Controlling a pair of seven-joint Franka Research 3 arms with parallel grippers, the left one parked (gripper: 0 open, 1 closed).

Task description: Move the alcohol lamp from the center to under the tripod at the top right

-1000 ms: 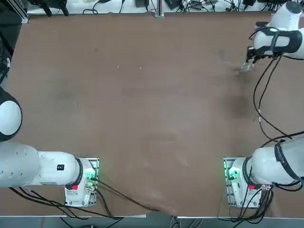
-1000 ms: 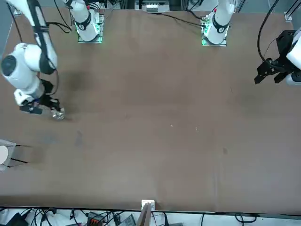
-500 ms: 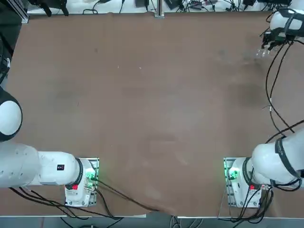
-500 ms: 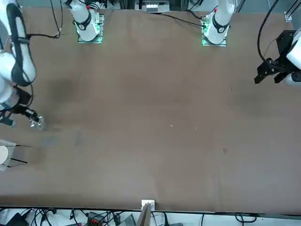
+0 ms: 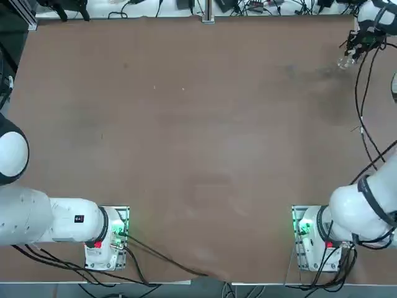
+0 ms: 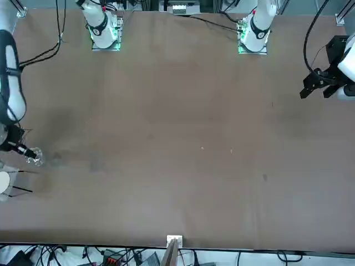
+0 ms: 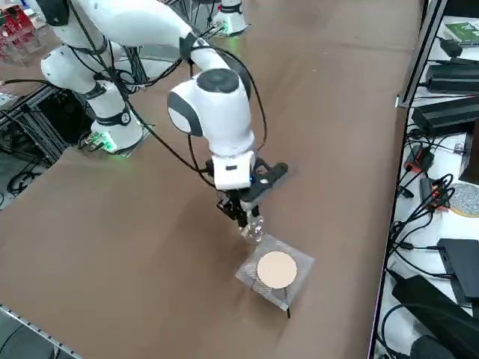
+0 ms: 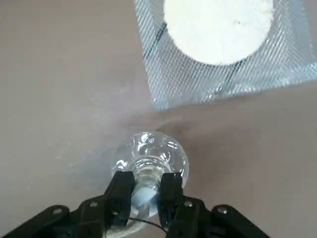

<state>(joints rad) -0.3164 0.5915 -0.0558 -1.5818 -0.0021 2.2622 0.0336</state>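
The right pincer (image 8: 146,191) is clamped on the neck of the alcohol lamp (image 8: 151,157), one dark finger on each side of the whitish cap, with the clear glass bulb bulging out just past the fingertips (image 8: 121,186). In the right side view the pincer (image 7: 244,217) hangs straight down from the white wrist, and the lamp (image 7: 254,229) sits just beside the far edge of the tripod (image 7: 275,271) — close to its grey mesh top, but not beneath it. The white disc (image 8: 218,27) rests in the middle of that square mesh.

From overhead, the lamp (image 5: 345,61) glints at the far right corner of the brown surface (image 5: 186,136), below the pincer (image 5: 353,51). The front view places the lamp (image 6: 34,156) near the surface's left edge, the tripod (image 6: 5,183) just in front of it, to the left — whether the bulb touches the surface cannot be told.
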